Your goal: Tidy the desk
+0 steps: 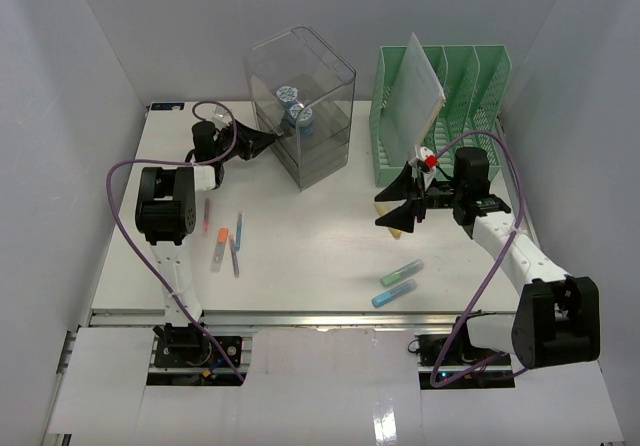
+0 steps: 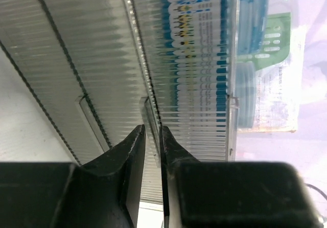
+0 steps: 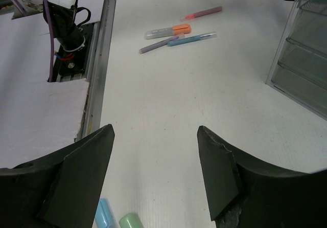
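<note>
The white desk [image 1: 320,236] holds a clear drawer unit [image 1: 303,106] with tape rolls [image 1: 296,104] inside. My left gripper [image 1: 272,144] is pressed to the unit's front. In the left wrist view its jaws [image 2: 152,127] are pinched on a thin clear drawer handle [image 2: 147,108]. My right gripper [image 1: 393,204] hovers wide open and empty over the desk's right half, in front of the green file rack [image 1: 450,106]. In the right wrist view, a blue highlighter [image 3: 104,212] and a green highlighter [image 3: 132,221] lie at the bottom left.
Several pens [image 1: 225,241] lie loose at the left front, also in the right wrist view [image 3: 173,31]. Green [image 1: 403,271] and blue [image 1: 393,293] highlighters lie at the right front. A white sheet [image 1: 415,81] leans in the rack. An aluminium rail [image 1: 300,318] borders the front.
</note>
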`<action>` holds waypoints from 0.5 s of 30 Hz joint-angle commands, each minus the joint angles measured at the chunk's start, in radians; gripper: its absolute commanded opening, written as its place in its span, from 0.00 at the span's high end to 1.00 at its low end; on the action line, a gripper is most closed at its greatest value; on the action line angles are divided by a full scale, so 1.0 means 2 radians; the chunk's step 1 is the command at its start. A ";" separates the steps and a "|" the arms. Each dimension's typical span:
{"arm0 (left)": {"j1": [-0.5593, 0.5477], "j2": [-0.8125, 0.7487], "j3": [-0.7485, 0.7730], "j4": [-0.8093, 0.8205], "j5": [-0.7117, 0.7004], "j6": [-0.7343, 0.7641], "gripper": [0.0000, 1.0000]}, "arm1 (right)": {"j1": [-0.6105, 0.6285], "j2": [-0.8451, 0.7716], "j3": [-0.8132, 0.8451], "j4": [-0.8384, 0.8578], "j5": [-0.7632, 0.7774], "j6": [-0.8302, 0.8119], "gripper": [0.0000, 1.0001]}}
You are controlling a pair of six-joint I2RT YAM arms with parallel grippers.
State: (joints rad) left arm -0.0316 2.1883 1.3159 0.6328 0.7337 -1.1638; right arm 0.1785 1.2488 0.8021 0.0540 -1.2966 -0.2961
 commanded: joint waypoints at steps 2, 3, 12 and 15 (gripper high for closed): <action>-0.006 0.004 0.000 0.044 0.007 -0.015 0.75 | -0.009 -0.005 0.001 0.005 -0.024 -0.001 0.28; -0.006 0.005 -0.002 0.046 0.009 -0.017 0.76 | -0.010 -0.005 0.000 0.005 -0.025 0.000 0.28; -0.001 -0.001 -0.028 0.088 0.023 -0.036 0.88 | -0.017 0.003 0.000 0.005 -0.024 0.002 0.29; 0.006 -0.014 -0.047 0.096 0.027 -0.036 0.91 | -0.019 0.004 -0.001 0.004 -0.019 0.001 0.29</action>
State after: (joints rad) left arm -0.0298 2.2051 1.2735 0.7541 0.7401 -1.2409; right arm 0.1514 1.2516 0.8021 0.0540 -1.3160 -0.2947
